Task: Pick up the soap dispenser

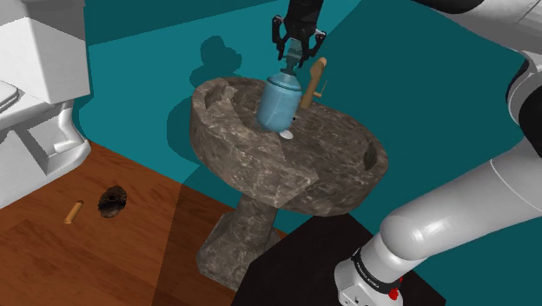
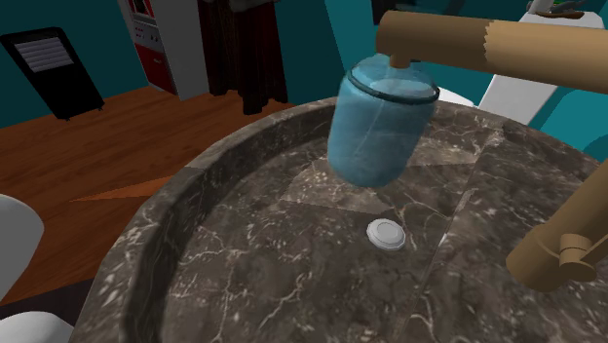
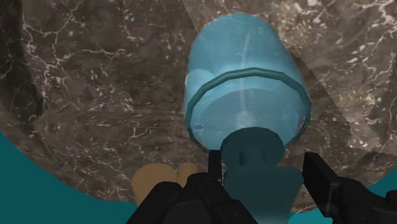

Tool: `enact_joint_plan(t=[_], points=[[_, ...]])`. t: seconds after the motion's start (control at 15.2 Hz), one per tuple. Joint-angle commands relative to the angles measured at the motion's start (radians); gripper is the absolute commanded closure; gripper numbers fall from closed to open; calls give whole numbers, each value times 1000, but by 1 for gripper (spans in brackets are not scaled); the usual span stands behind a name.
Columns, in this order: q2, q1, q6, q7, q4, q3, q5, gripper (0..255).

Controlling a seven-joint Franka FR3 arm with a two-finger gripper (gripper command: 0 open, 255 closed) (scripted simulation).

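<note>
The soap dispenser (image 1: 280,103) is a pale blue see-through bottle with a teal pump head (image 3: 257,172). It hangs tilted above the dark marble sink basin (image 1: 334,161), and in the second exterior view the soap dispenser (image 2: 382,122) is off the basin floor, over the white drain plug (image 2: 386,234). My gripper (image 1: 298,54) comes down from above and is shut on the pump head. In the wrist view the gripper (image 3: 264,181) has one black finger on each side of the head, and the bottle body (image 3: 245,83) points away toward the basin.
A tan faucet (image 1: 314,80) stands just behind the bottle, its spout (image 2: 487,44) passing close over the bottle's top. A tan handle (image 2: 565,248) sits on the rim. A white toilet (image 1: 35,87) and small floor litter (image 1: 113,202) lie toward the shoulder view's left.
</note>
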Motion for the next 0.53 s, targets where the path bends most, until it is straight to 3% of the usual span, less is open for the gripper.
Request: enact_joint_plan(t=[0.0, 0.46], points=[[12, -2, -30, -6, 43, 1, -5, 255], [49, -3, -107, -13, 152, 12, -20, 255]])
